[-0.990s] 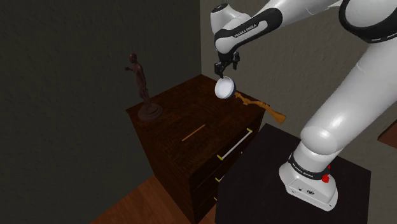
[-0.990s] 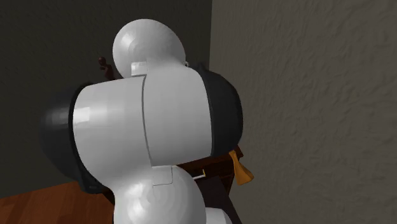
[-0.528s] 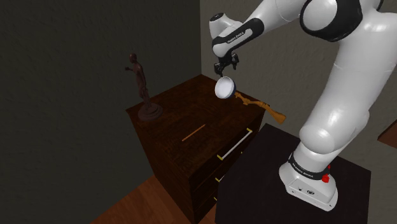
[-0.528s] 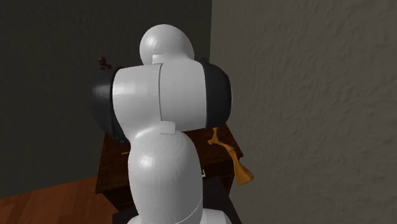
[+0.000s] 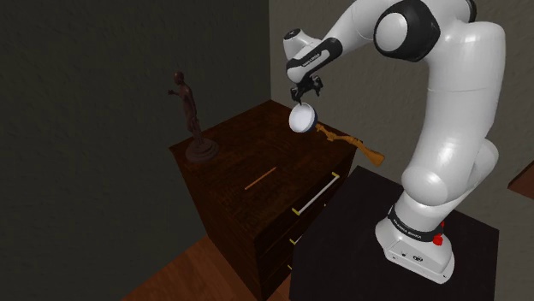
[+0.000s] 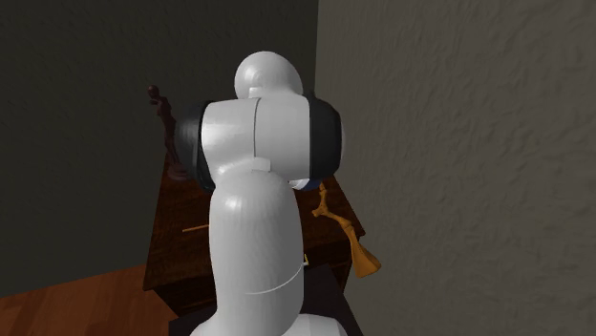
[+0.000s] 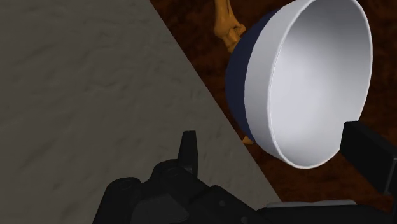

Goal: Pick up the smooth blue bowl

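Lettering on forearm (image 5: 315, 56), arm base (image 5: 409, 228): too small to read.

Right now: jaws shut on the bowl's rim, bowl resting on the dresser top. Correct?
Resting. The shoulder view shows the bowl sitting tilted below the gripper, on the dresser top. Jaws shut on its rim: no, they are open.
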